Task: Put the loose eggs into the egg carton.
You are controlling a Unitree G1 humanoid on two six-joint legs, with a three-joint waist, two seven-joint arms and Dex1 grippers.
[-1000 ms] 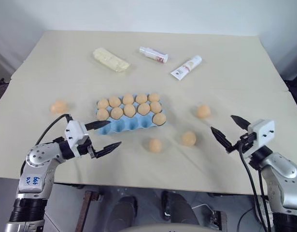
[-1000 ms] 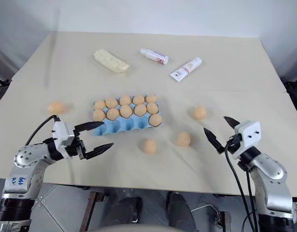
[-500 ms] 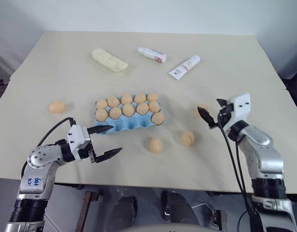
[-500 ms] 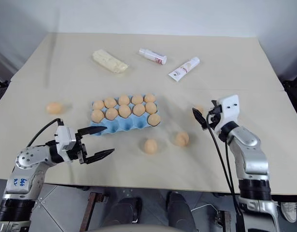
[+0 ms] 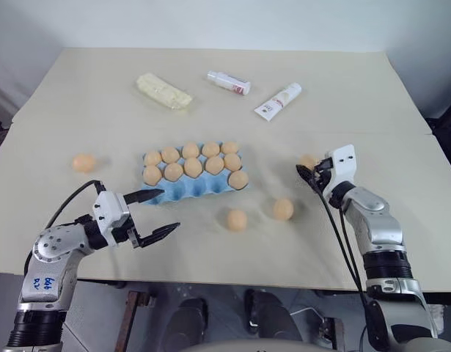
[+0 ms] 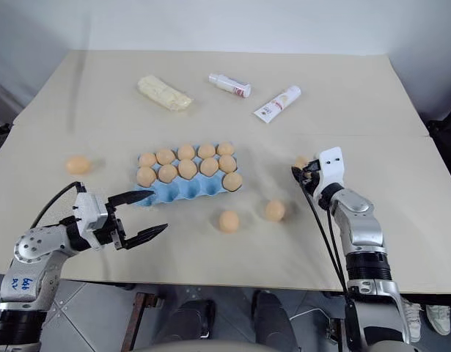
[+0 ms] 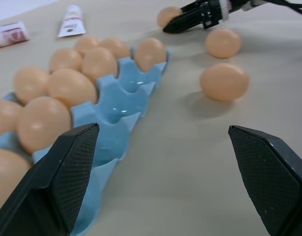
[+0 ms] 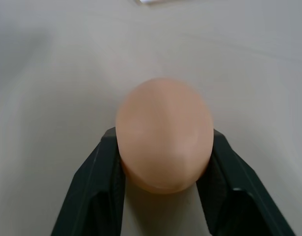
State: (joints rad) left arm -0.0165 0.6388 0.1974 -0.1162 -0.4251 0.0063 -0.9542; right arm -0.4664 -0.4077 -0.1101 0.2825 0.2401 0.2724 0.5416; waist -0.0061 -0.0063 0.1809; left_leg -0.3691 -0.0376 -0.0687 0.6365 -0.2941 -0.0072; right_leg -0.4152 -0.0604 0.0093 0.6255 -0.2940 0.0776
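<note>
The light blue egg carton (image 5: 182, 193) lies mid-table with several eggs in its far rows. One loose egg (image 5: 83, 162) rests far left, and two more loose eggs (image 5: 237, 219) (image 5: 283, 209) lie in front of the carton's right end. My right gripper (image 5: 306, 169) is down at the table right of the carton, shut on a fourth egg (image 8: 164, 132), which sits between its two fingers (image 8: 99, 182). In front of the carton's left end my left gripper (image 5: 170, 210) hangs open, holding nothing.
At the back of the table lie a pale yellow wrapped block (image 5: 164, 91), a small white bottle (image 5: 229, 83) and a white tube (image 5: 279, 100). The table's front edge runs just below both arms.
My right arm reached forward and inward to the rightmost egg, and its fingers went from open to shut on it. The left gripper stays open in about the same place.
</note>
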